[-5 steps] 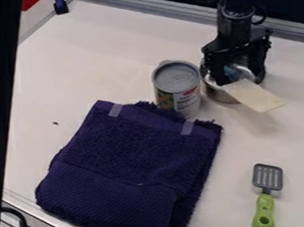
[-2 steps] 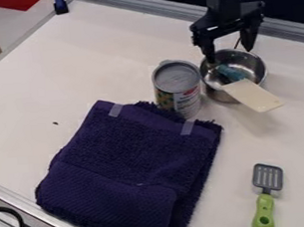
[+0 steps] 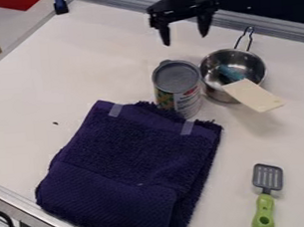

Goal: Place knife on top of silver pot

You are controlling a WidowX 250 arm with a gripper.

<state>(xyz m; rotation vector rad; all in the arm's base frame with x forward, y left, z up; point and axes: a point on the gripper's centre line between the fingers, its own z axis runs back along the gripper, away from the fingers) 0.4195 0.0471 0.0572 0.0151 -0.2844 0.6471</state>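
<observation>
White table (image 3: 58,78) runs back from me to a metal rail (image 3: 281,31), with a red object (image 3: 14,1) beyond its far left corner. A folded dark purple towel (image 3: 119,173) takes up much of the near left. Just behind its far edge stands the upright lidded can (image 3: 176,78), crowding the left side of the silver pot (image 3: 218,92); I can't tell whether can and pot touch. Nearer me on the right lies a spatula (image 3: 264,203), slotted grey head away from me, green handle towards me.

The pot sits upright, open at the top, its wire handle (image 3: 245,40) pointing towards the rail. I see the knife (image 3: 253,95) lying at a tilt there: blue handle down inside the bowl, broad cream blade across the near right rim and out over the table. My gripper (image 3: 185,38) hangs behind the can, left of the pot and off the knife, its two fingers spread apart with nothing between them.
</observation>
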